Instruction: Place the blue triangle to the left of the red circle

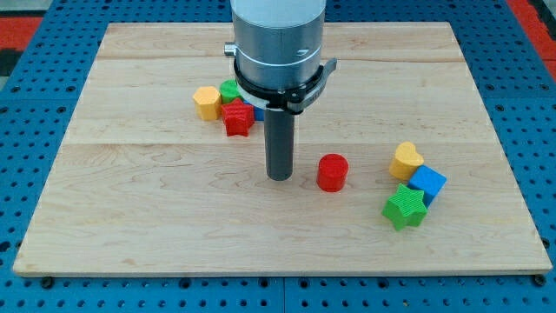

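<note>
Supporting surface: a pale wooden board (156,191) fills most of the view and lies on a blue perforated table (17,130).
Arm: my silver housing (278,43) comes down from the view's top centre and narrows to the dark rod (279,143), which stands upright.
Tip: my tip (280,178) sits on the board near its middle, near the left side of the red circle with bare wood between them. It touches no block.
Hold: the rod has nothing to clench or release, and it carries and presses on nothing.
Right cluster: a green star (405,207) lies nearest the view's bottom. A blue cube (427,183) sits up and to its right, and a yellow heart (406,160) sits above them. The three are packed close together, well to the right of the red circle.
Red circle: the red circle (331,172) stands alone, between my tip and the right cluster.
Upper cluster: a red star (237,117), a yellow block (207,102) and a green block (230,89) are huddled up and to the left of my tip, partly behind the housing.
Task block: a blue block (258,113) shows only as a sliver just right of the red star, under the housing's rim, so I cannot tell its shape. It lies up and to the left of the red circle, well apart from it.
</note>
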Robot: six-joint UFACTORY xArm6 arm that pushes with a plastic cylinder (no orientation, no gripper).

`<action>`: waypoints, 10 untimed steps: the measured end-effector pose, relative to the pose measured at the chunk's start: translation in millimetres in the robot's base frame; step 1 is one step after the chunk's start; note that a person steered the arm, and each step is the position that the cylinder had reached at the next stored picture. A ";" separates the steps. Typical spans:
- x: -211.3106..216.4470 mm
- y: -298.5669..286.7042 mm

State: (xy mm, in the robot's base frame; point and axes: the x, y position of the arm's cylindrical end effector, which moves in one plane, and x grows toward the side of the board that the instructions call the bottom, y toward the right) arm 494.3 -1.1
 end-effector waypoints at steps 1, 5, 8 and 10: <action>-9.2 26.2; 10.6 -104.4; -93.0 -186.6; -155.3 -149.4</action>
State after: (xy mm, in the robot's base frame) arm 339.0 -150.5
